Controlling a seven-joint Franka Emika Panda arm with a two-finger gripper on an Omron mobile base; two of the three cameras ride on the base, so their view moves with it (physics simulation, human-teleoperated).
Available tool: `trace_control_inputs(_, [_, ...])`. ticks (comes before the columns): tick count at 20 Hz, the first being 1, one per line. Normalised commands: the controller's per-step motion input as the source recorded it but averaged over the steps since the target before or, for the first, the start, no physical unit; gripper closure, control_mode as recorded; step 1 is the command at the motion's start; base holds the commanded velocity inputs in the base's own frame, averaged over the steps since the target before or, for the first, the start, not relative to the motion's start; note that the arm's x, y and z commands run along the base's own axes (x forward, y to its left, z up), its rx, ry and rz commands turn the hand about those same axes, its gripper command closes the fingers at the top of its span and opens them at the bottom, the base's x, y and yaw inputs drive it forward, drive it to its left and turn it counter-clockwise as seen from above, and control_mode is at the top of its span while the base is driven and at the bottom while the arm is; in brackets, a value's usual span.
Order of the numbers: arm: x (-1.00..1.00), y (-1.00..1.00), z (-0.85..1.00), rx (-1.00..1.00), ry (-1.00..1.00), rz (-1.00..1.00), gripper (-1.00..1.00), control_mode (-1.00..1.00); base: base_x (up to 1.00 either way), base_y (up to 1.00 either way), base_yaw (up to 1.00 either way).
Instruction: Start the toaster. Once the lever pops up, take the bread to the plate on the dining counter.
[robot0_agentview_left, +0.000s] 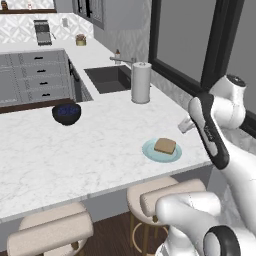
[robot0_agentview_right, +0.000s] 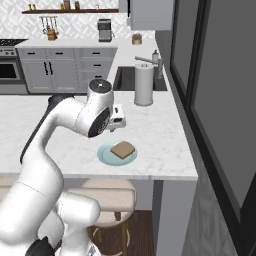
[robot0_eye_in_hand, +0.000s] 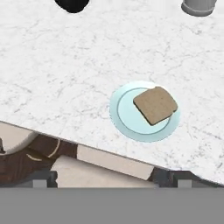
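The bread (robot0_agentview_left: 165, 145) (robot0_agentview_right: 123, 149) (robot0_eye_in_hand: 155, 105), a small golden-brown slice, lies flat on the pale blue-green plate (robot0_agentview_left: 150, 153) (robot0_agentview_right: 104, 156) (robot0_eye_in_hand: 120, 114). The plate sits near the front edge of the white marble dining counter (robot0_agentview_left: 75, 155) (robot0_agentview_right: 160, 145). My gripper (robot0_agentview_left: 185, 125) (robot0_agentview_right: 119, 116) hovers above the counter just behind the plate, apart from the bread. It is open with nothing between its fingers, and one dark fingertip (robot0_eye_in_hand: 40, 182) shows far off to each side in the hand view. A small grey appliance (robot0_agentview_left: 42, 32) on the far worktop is too small to tell whether it is the toaster.
A dark blue bowl (robot0_agentview_left: 66, 113) stands on the counter to the left. A paper towel roll (robot0_agentview_left: 141, 82) (robot0_agentview_right: 144, 85) stands beside the sink (robot0_agentview_left: 107, 78). Round beige stools (robot0_agentview_left: 165, 197) (robot0_agentview_right: 107, 195) are tucked under the counter's overhang. A dark window wall runs along the right.
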Motion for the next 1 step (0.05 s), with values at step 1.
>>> trace_control_inputs(1, [-0.66,0.31,0.14,0.06,-0.13,0.03,-1.00,-1.00,0.00,0.00,0.00])
